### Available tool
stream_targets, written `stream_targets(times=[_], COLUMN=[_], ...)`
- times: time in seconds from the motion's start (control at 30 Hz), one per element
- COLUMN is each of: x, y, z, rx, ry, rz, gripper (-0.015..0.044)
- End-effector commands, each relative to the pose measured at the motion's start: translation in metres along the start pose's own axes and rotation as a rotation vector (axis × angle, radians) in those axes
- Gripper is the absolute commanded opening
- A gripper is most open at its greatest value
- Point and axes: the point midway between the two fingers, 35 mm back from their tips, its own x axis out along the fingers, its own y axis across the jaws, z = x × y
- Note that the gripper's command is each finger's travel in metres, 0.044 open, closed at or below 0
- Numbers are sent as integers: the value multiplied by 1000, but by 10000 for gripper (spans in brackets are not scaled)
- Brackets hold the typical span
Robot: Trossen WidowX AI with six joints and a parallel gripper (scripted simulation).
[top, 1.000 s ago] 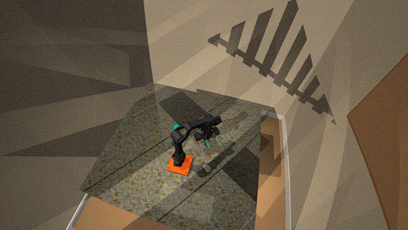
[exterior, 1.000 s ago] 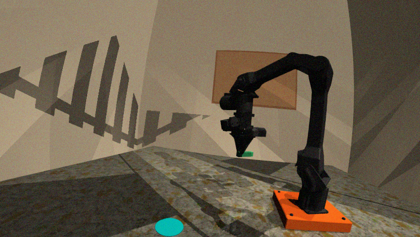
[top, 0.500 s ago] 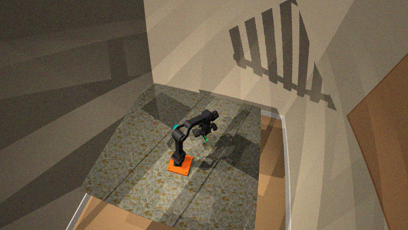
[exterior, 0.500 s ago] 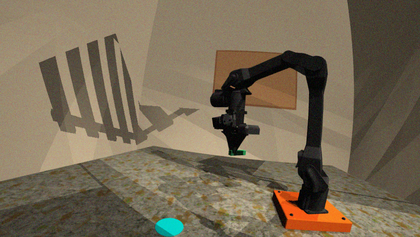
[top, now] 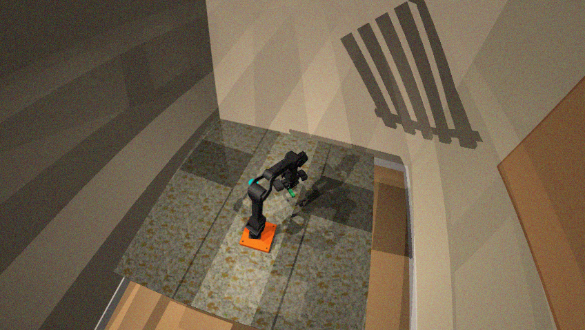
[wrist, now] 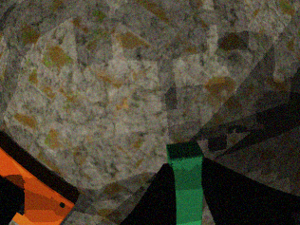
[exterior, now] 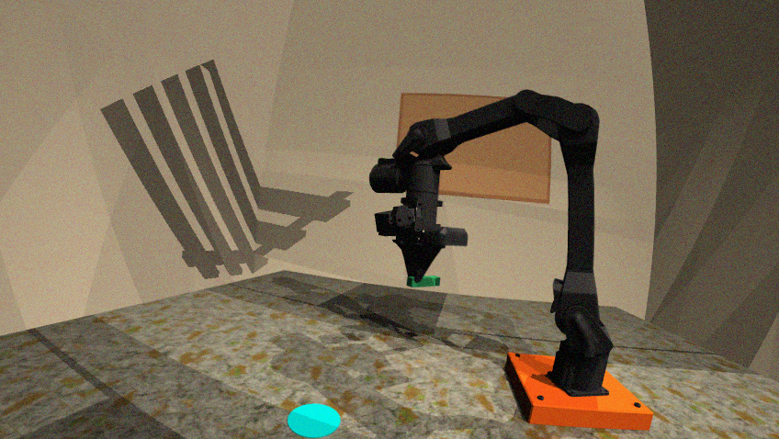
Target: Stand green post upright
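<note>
The green post [top: 291, 192] [exterior: 428, 281] [wrist: 188, 189] is held level, lying on its side, well above the table. My gripper [exterior: 417, 279] points down and is shut on the post. In the wrist view the post lies between the two black fingers, its near end hidden by the frame's lower edge. The cyan circle [exterior: 314, 420] lies flat on the table at the front in the exterior view. In the top view the circle [top: 252, 181] is partly hidden behind the arm. The gripper and post are off to one side of the circle, not over it.
The arm stands on an orange base plate [top: 258, 242] [exterior: 592, 417] [wrist: 45, 200]. The speckled table [top: 328, 262] [exterior: 179, 349] carries dark shadows of the arm. Walls stand around the table, and a brown panel [exterior: 491, 163] hangs behind the arm in the exterior view.
</note>
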Motion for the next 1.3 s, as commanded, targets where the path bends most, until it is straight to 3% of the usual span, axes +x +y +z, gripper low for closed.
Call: stream_targets(times=[0.0, 1.27], x=[-2, -10], y=[0, 34], z=[11, 116], rx=[-15, -203], ry=[-2, -11], rz=[-1, 2], gripper=[23, 23])
